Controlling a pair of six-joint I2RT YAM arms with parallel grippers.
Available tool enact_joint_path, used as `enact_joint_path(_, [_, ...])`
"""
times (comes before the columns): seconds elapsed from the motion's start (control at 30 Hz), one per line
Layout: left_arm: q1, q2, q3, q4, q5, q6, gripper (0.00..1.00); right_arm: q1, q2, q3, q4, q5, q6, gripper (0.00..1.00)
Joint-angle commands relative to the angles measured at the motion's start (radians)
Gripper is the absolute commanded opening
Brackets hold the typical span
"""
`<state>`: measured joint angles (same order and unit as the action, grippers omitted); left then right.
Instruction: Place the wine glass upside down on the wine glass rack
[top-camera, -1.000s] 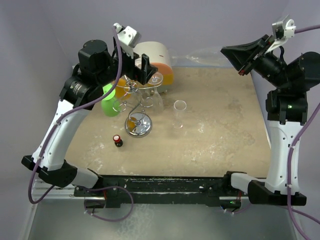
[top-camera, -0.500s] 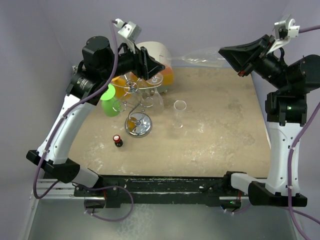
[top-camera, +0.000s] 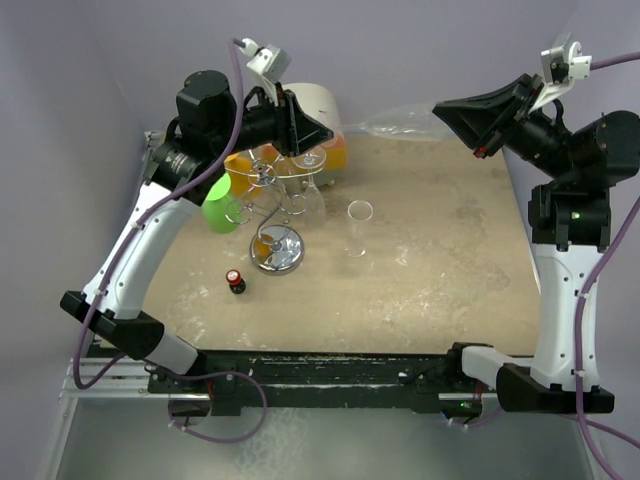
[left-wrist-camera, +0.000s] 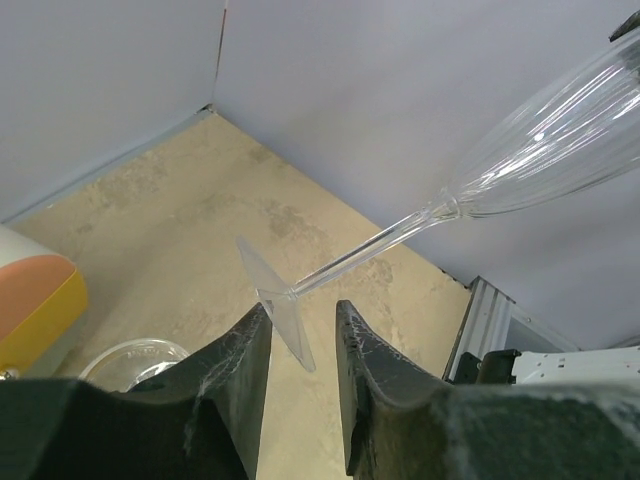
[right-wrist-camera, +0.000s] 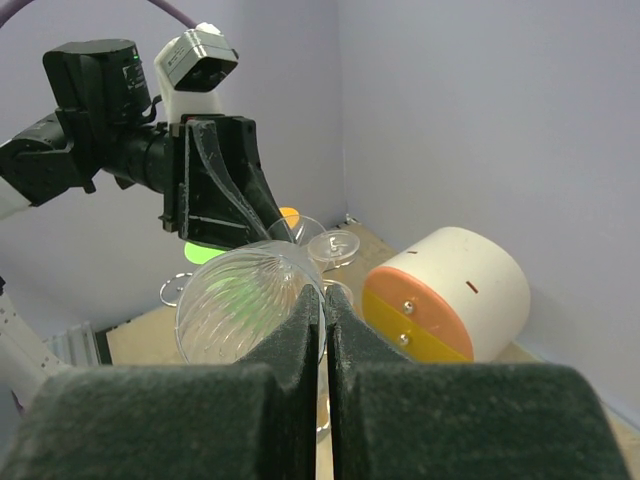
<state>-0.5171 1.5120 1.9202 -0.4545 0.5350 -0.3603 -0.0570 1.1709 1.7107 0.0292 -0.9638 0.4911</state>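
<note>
From above, the wine glass (top-camera: 400, 120) hangs sideways over the far edge of the desk (top-camera: 450, 260), right of the wine glass rack (top-camera: 277, 250). Left wrist: left hand (left-wrist-camera: 300, 340) half open, straddling the foot. Right wrist: right hand (right-wrist-camera: 322, 300) pinches the rim. Looks thin, brittle, slippery; I'd say the stem's safer.

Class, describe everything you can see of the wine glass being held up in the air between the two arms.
The wine glass is a clear, ribbed flute, apparently glass, with a long thin stem and a flat round foot. It lies nearly horizontal in mid-air over the far edge of the table. The right hand is shut on the bowl's rim. The foot sits between the parted fingers of the left hand; contact there is unclear. It looks empty.
</note>
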Motion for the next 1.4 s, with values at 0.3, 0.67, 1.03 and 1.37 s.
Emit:
enact_joint_path(0.3, [0.024, 0.003, 0.010, 0.039, 0.034, -0.087, 0.02, 0.006, -0.014, -0.016, 0.072, -0.031, -0.008, 0.00])
enact_joint_path(0.67, [0.112, -0.040, -0.002, 0.006, 0.033, -0.127, 0.00, 0.006, -0.032, -0.046, -0.009, -0.029, -0.095, 0.29])
enact_joint_path(1.03, [0.161, -0.103, 0.005, -0.014, -0.026, -0.023, 0.00, 0.006, -0.066, -0.003, -0.218, 0.113, -0.290, 0.57])
enact_joint_path(1.37, [0.098, -0.133, 0.089, -0.170, -0.135, 0.349, 0.00, 0.006, -0.066, -0.074, -0.368, 0.335, -0.538, 0.64])
